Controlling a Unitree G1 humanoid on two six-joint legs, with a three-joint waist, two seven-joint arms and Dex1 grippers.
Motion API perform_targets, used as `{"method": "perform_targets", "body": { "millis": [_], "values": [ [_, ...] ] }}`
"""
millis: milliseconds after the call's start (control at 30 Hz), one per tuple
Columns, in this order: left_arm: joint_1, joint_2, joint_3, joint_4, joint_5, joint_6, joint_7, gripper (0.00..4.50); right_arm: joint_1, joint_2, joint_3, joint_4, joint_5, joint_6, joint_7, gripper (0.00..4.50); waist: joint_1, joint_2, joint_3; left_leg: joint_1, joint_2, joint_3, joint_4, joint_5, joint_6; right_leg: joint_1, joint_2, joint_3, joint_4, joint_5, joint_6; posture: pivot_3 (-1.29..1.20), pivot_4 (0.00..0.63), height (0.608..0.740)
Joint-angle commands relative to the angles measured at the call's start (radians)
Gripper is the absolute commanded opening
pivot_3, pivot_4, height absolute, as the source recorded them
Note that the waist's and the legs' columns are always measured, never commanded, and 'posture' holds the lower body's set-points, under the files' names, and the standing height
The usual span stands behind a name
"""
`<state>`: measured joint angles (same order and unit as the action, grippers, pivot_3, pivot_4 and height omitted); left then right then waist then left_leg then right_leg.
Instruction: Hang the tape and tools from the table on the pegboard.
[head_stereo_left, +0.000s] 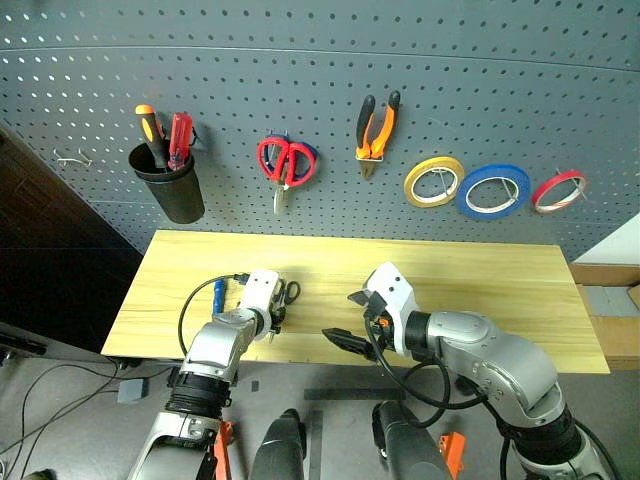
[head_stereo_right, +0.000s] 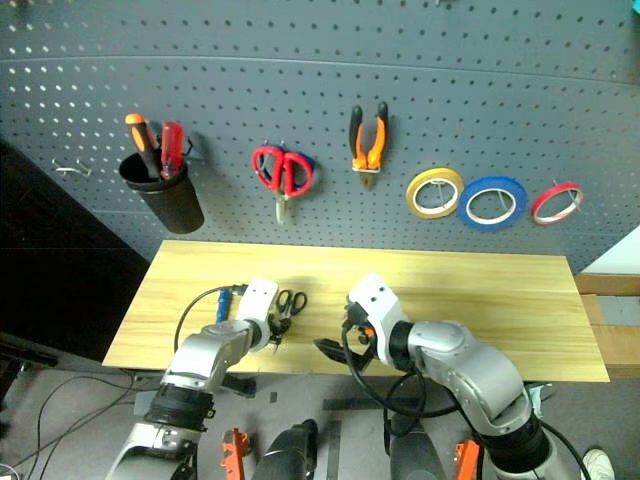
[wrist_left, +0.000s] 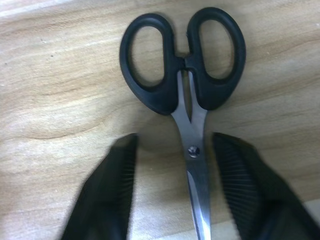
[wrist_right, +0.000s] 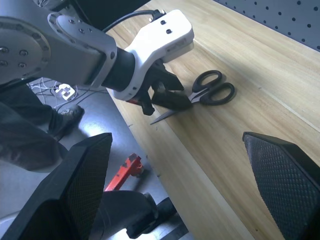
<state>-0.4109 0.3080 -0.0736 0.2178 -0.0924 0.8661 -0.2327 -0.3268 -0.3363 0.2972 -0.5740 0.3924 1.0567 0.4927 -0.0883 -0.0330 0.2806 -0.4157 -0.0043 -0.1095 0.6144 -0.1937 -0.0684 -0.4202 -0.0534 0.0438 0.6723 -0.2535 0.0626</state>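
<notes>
1. Scissors with black handles (wrist_left: 183, 75) lie flat on the desk (head_stereo_left: 500, 290), near its front edge on the robot's left side, with the handles pointing toward the pegboard (head_stereo_left: 400, 70).
2. Left hand (wrist_left: 183, 197) is over the blades: one finger stands on each side of the steel, and a gap shows on both sides, so it is released and not yet grasping.
3. Right hand (wrist_right: 185, 190) hangs above the front edge of the desk with its fingers wide apart and holds nothing.
4. Risk, as I judge it: the blades are thin and lie flat on the wood, so the closing fingers may pass over them, or push them sideways, and the scissors may slide toward the near edge and fall.
5. A second risk: a grasp on the blades only, far from the handles, may let the scissors turn in the grip when lifted.
6. The blue screwdriver (head_stereo_left: 218, 293) lies just beside the left wrist, partly hidden, and the arm could knock it.
7. The desk is light yellowish wood, smooth, with visible grain.
8. The pegboard behind is dark grey; the pliers (head_stereo_left: 376, 130) and the blue tape (head_stereo_left: 493, 190) already hang there, beside a yellow roll (head_stereo_left: 433, 181), a red roll (head_stereo_left: 558, 190), red scissors (head_stereo_left: 285, 160) and a black cup (head_stereo_left: 170, 182).
</notes>
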Motion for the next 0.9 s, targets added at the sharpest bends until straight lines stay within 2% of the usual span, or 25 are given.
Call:
{"method": "perform_targets", "body": {
  "millis": [33, 100, 133, 300, 433, 633, 767, 900],
  "values": [
    [0.017, -0.004, -0.005, 0.065, -0.003, -0.007, -0.038, 0.82, 0.009, -0.007, -0.006, -0.05, 0.021, -0.005, -0.002, 4.5, 0.0, 0.0, 0.0, 0.0, 0.0, 0.0, 0.0, 0.0, 0.0, 0.0, 0.0, 0.0, 0.0, 0.0, 0.0, -0.15, 0.278, 0.74],
    [0.022, -0.004, 0.004, 0.067, -0.001, -0.026, -0.039, 0.28, 0.011, -0.01, -0.006, -0.052, 0.022, -0.008, -0.007, 4.5, 0.0, 0.0, 0.0, 0.0, 0.0, 0.0, 0.0, 0.0, 0.0, 0.0, 0.0, 0.0, 0.0, 0.0, 0.0, -0.15, 0.276, 0.74],
    [0.027, -0.008, 0.016, 0.062, -0.002, -0.035, -0.031, 0.24, 0.013, -0.01, -0.006, -0.053, 0.021, -0.009, -0.01, 4.5, 0.0, 0.0, 0.0, 0.0, 0.0, 0.0, 0.0, 0.0, 0.0, 0.0, 0.0, 0.0, 0.0, 0.0, 0.0, -0.15, 0.276, 0.74],
    [0.091, -0.024, 0.063, -0.039, -0.01, -0.088, -0.007, 0.24, 0.02, -0.009, 0.003, -0.062, 0.015, -0.021, -0.024, 4.5, -0.002, 0.0, 0.0, 0.0, 0.0, 0.0, 0.0, 0.0, 0.0, 0.0, 0.0, 0.0, -0.001, 0.0, 0.0, -0.15, 0.272, 0.74],
    [0.203, -0.011, 0.084, -0.265, -0.039, -0.188, -0.056, 0.24, 0.016, -0.008, 0.009, -0.07, -0.003, -0.055, -0.035, 4.5, -0.008, 0.0, 0.0, -0.001, 0.001, 0.0, -0.002, 0.0, 0.0, -0.001, 0.0, 0.0, -0.004, 0.0, 0.0, -0.15, 0.272, 0.74],
    [0.376, 0.094, 0.086, -0.602, 0.038, -0.427, -0.086, 0.24, -0.008, -0.003, -0.023, -0.045, -0.065, -0.16, -0.081, 4.5, -0.001, 0.0, 0.0, -0.003, 0.001, 0.0, -0.005, 0.0, 0.0, -0.001, -0.001, 0.0, -0.01, 0.001, -0.001, -0.15, 0.272, 0.74],
    [0.404, 0.133, 0.122, -0.737, 0.092, -0.564, -0.061, 0.24, -0.047, -0.014, -0.058, -0.034, -0.056, -0.217, -0.051, 4.5, 0.001, 0.0, 0.0, -0.004, 0.0, 0.001, -0.006, 0.0, -0.001, -0.001, -0.001, 0.0, -0.013, 0.001, 0.001, -0.13, 0.267, 0.74],
    [0.373, 0.146, 0.144, -0.795, 0.129, -0.674, -0.047, 0.24, -0.085, -0.003, -0.102, -0.018, -0.021, -0.219, -0.032, 4.5, 0.003, -0.001, 0.0, -0.004, 0.0, 0.001, -0.005, 0.0, 0.0, -0.001, -0.001, 0.0, -0.013, 0.001, 0.002, -0.13, 0.265, 0.74]
  ]
}}
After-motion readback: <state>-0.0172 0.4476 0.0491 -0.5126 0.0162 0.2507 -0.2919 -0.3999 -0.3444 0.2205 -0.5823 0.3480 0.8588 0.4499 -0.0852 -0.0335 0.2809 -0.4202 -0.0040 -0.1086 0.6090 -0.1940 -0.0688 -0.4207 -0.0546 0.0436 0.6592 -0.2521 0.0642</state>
